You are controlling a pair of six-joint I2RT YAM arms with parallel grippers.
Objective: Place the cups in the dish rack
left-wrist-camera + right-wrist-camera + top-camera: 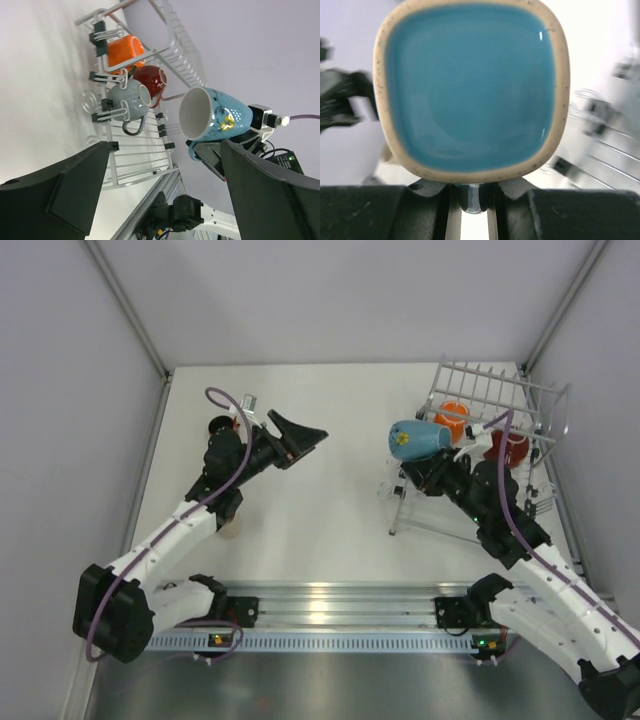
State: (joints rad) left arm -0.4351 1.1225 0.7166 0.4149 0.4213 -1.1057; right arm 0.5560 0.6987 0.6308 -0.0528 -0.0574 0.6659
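Right gripper (417,468): pinched narrow on the handle of the light blue mug (420,438), with nothing else between the jaws. Carries the mug on its side, lifted off the table just beside the dish rack (497,388) at the rack's open edge. Mouth turned away from the rack, glazed base square to the right wrist camera. Gripped by the handle, most likely to keep the fingers off the round body and out of the wires when lowering it in. Held high and sideways, probably to clear the rack's rim before tipping in.

Left gripper (300,430): jaws spread wide and empty, well apart from the rack, aimed at the mug's mouth. Still moving, but clear, leaving the carrying to the other arm alone.

Already inside the rack: bright orange mug (125,52) closest to the upright tines, dark red mug (152,80) just beside it, and grey mug (125,100) next along on the grid base with its handle showing. All three packed close together at the tine end, leaving bare grid toward the rack's open edge. That bare grid is probably the room meant for the blue one.

Three in, one in hand. Other cups not made out clearly in these views.
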